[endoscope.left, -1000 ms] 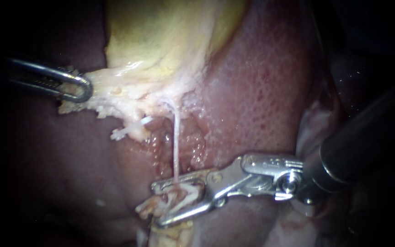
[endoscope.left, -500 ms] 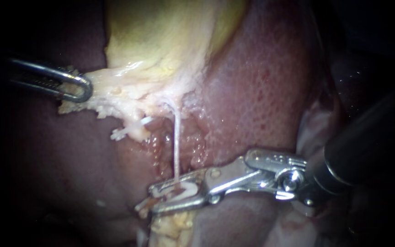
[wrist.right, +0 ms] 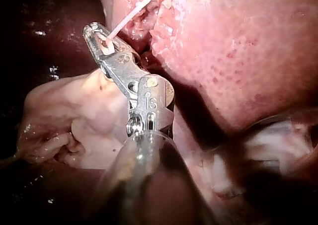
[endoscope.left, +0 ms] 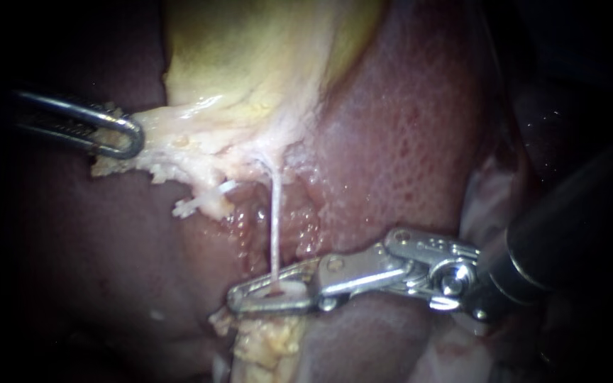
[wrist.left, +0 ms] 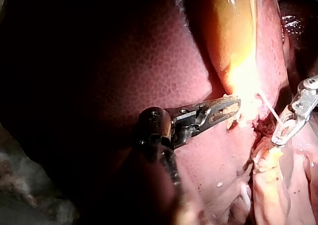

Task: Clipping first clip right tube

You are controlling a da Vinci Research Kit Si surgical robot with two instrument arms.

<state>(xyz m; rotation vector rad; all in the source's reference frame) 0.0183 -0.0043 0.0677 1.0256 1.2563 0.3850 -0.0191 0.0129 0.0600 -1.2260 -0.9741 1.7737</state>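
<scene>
Close view of a pig's liver point(endoscope.left: 406, 142), dark red and speckled, with the yellow gallbladder point(endoscope.left: 250, 64) lying over it. From the gallbladder's ragged, pale lower edge a single thin white tube point(endoscope.left: 274, 227) runs straight down, pulled taut. A short frayed strand sits just beside it, towards the left instrument.

The left instrument point(endoscope.left: 130, 136) comes in from the left. Its tool, two slim jaws, is clamped on the pale fringe of the gallbladder and holds it out to the side. This grip appears to be what keeps the tube stretched.

The right instrument point(endoscope.left: 246, 299) comes in from the lower right. Its tool is closed across the bottom end of the tube, where the tube meets a clump of pale tissue. The jaws lie nearly together, with the tube pinched between them from both sides. The right wrist view shows something pale inside the jaws, but I cannot make out a clip as such.

I judge the clipping to be at the squeeze itself: the tube is captured and the jaws are down on it. Still to come are opening the tool, backing it off, and checking that a clip sits on the tube.

A second ago these jaws stood wide apart around the tube's base. Half a second ago they were half closed. The left instrument, the gallbladder and the tube have not shifted.
</scene>
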